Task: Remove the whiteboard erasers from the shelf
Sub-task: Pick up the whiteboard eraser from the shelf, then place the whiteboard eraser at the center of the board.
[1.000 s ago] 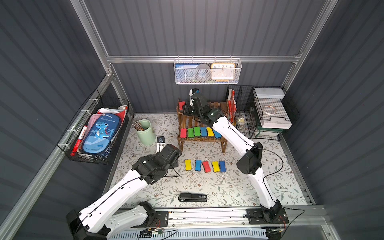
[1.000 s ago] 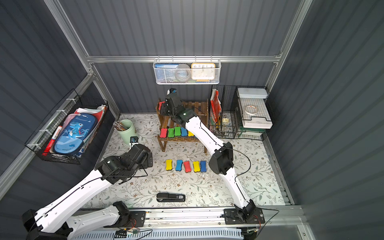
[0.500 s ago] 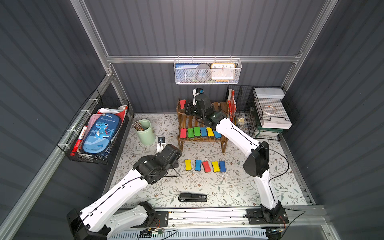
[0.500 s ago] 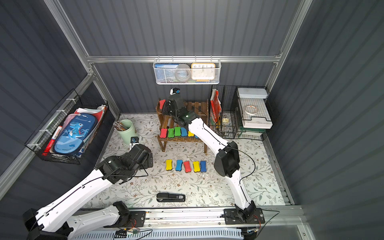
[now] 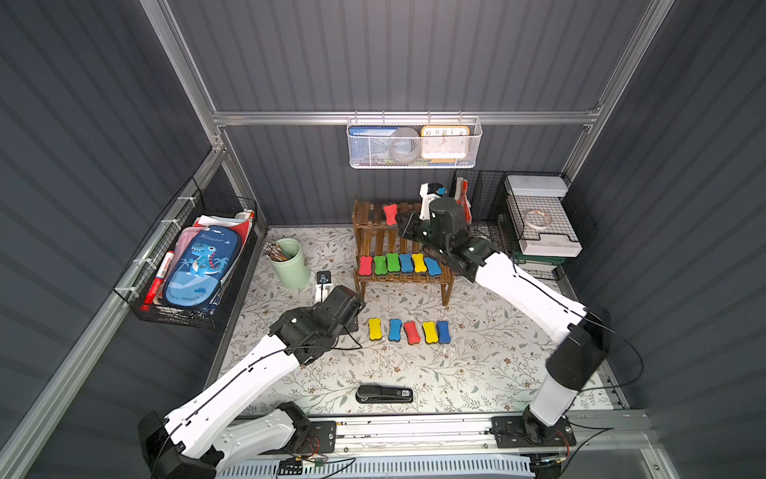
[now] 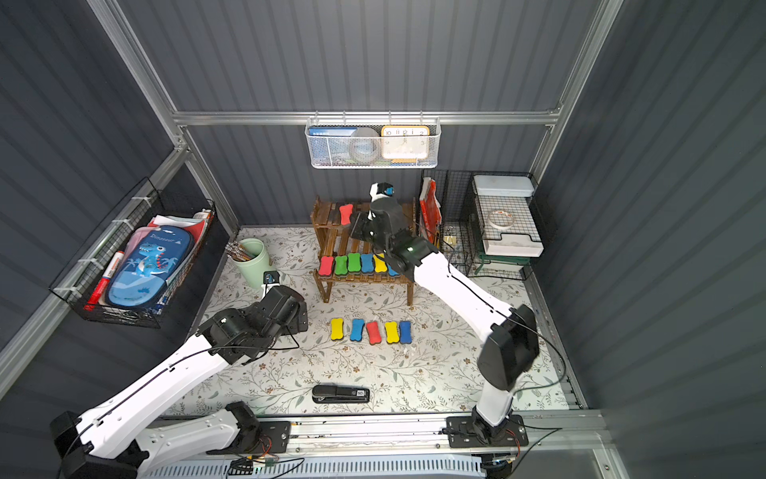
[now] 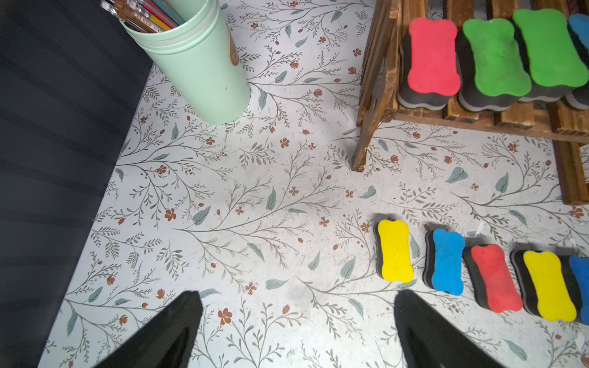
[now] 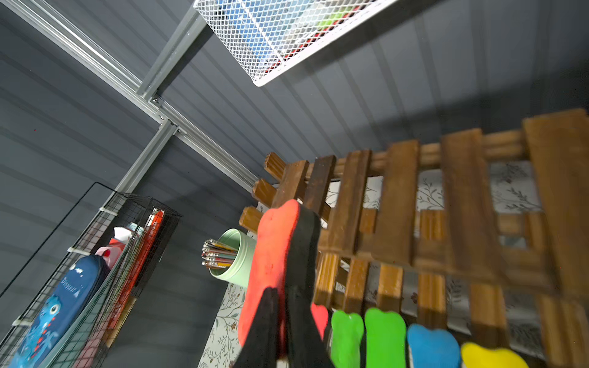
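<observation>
Top tier: shelf (image 5: 367, 213) slats bare, except the red eraser (image 5: 390, 213) over them; mesh basket (image 5: 414, 143) hangs above.
Lower tier: six erasers (image 5: 391, 262) packed tight.
Flanks: pencil cup (image 5: 290, 263) near, wire-grid organizer (image 5: 489, 195) just beside.
Front: open mat (image 5: 476, 365) between eraser row (image 5: 408, 330) and stapler (image 5: 384, 394).

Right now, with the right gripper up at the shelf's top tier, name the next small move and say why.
Probably lift and draw the right gripper back from the shelf, toward the table. Its jaws are shut on the red eraser over the top tier, and five erasers lie in a row on the table, ending at a blue eraser with bare space beside it.
</observation>
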You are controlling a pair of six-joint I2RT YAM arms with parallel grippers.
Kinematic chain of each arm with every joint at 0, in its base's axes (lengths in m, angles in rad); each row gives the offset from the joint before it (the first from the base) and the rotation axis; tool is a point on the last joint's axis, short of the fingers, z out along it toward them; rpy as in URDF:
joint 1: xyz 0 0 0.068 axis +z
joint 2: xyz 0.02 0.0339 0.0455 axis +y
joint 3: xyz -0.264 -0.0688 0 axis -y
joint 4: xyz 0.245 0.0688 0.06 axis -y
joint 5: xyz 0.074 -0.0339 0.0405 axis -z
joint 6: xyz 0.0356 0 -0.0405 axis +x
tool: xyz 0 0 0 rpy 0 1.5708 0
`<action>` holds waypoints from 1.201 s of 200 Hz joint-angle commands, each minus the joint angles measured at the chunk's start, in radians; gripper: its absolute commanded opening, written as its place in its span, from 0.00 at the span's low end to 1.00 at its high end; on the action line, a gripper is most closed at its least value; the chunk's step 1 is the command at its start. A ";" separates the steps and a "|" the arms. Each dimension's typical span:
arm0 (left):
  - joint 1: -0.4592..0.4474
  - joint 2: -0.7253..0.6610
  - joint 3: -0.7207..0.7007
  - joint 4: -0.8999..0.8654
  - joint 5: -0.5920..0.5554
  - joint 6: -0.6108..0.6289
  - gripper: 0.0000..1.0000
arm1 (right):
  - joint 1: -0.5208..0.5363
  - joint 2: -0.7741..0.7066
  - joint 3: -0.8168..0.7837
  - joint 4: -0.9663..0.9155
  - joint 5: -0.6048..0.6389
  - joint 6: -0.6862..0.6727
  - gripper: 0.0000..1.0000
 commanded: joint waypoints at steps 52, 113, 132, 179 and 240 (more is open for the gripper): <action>0.013 0.034 0.006 0.040 0.018 0.036 0.99 | 0.002 -0.516 -0.580 -0.165 -0.074 0.186 0.00; 0.019 0.042 -0.002 0.049 0.030 0.043 0.99 | -0.001 -0.687 -0.765 -0.594 -0.241 0.209 0.00; 0.022 0.040 -0.010 0.051 0.032 0.039 0.99 | -0.002 -0.718 -0.816 -0.654 -0.249 0.173 0.00; 0.024 0.057 -0.013 0.063 0.041 0.041 0.99 | -0.012 -0.744 -0.984 -0.393 -0.124 0.129 0.00; 0.029 0.069 -0.003 0.058 0.041 0.054 0.99 | -0.031 -0.707 -0.962 -0.423 -0.083 0.026 0.00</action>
